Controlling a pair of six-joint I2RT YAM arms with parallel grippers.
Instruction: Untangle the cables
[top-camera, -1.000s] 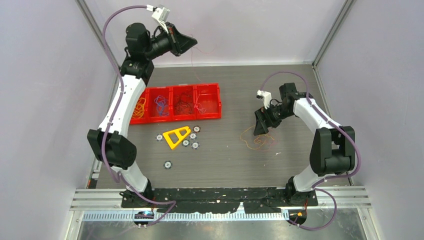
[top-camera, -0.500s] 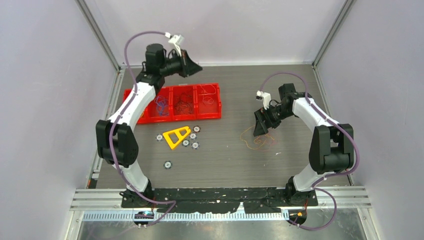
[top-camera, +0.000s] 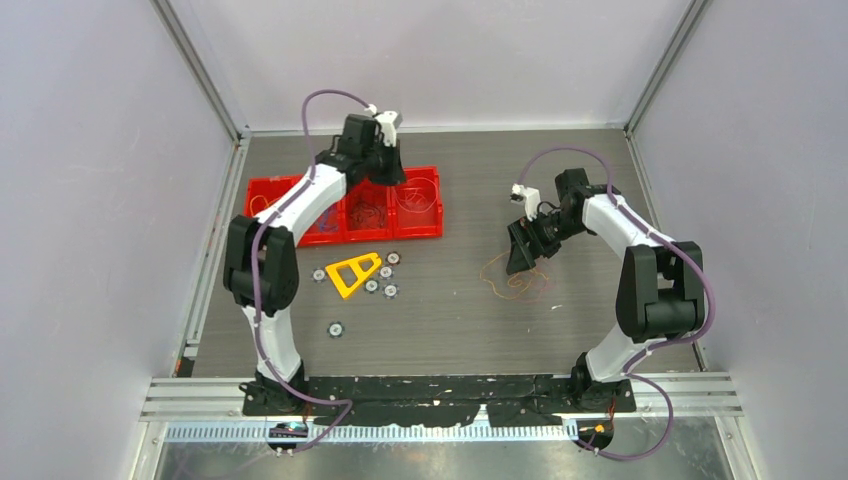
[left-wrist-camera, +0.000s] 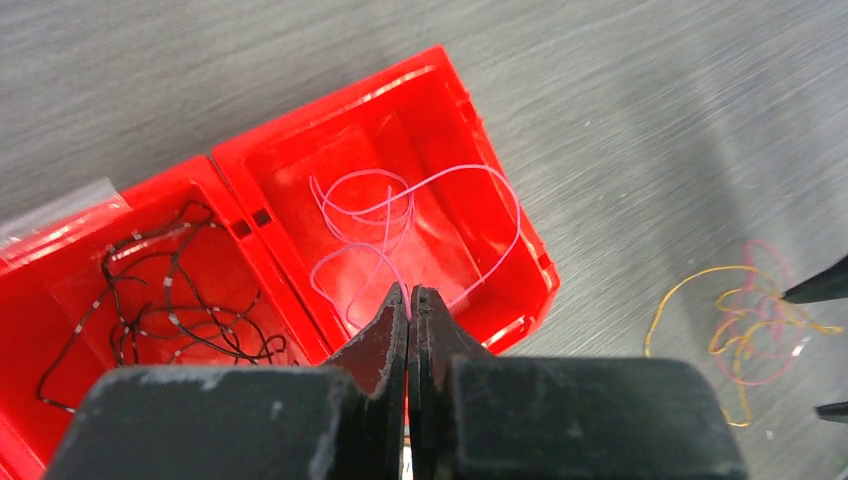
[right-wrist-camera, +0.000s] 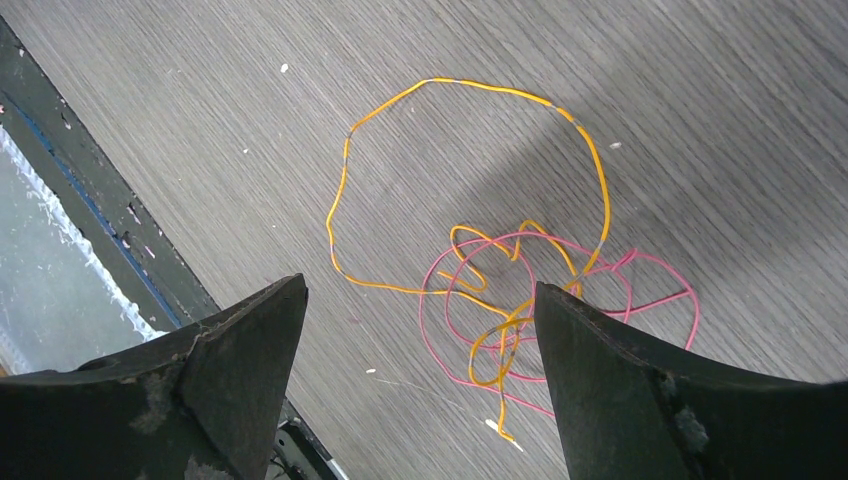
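Observation:
My left gripper (top-camera: 388, 172) hangs over the right end compartment of the red tray (top-camera: 345, 236). In the left wrist view its jaws (left-wrist-camera: 409, 292) are shut on a thin pale pink-white cable (left-wrist-camera: 468, 168) that loops inside that compartment of the tray (left-wrist-camera: 480, 130). The compartment beside it holds a dark cable bunch (left-wrist-camera: 180, 320). A tangle of orange and pink cables (top-camera: 518, 280) lies on the table to the right and shows in the right wrist view (right-wrist-camera: 520, 300). My right gripper (top-camera: 520, 262) hovers just above it, open and empty (right-wrist-camera: 420, 285).
A yellow triangular piece (top-camera: 352, 272) and several small round discs (top-camera: 385, 282) lie in front of the tray, with one more disc (top-camera: 333, 328) nearer the arms. A black rail (right-wrist-camera: 90, 200) runs along the table's near edge.
My left arm has swung down from high at the back left to over the tray's right compartment, the cable in its jaws. The right arm and the tangle have not moved.

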